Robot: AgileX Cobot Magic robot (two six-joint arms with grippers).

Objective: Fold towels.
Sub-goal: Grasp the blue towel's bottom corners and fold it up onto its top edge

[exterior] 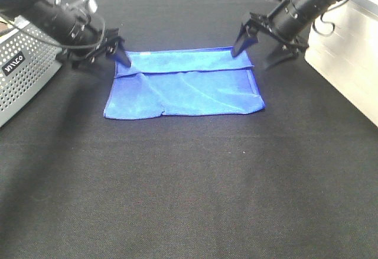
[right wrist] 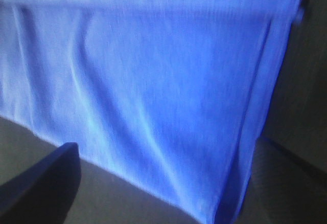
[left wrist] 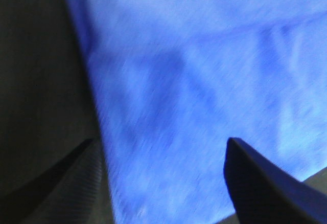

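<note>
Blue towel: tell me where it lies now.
In the high view the blue towel lies on the black table, beyond centre, its far corners beside the closing left gripper and open right gripper.

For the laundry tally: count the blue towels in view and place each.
1. The blue towel lies partly folded on the black table, its far corners by the left gripper and right gripper. A second underneath cannot be ruled out.

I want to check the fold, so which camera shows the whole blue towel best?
The exterior high view: the whole towel lies flat there, every edge and the folded-over far strip visible. Both wrist views show only blurred close-up patches.
</note>
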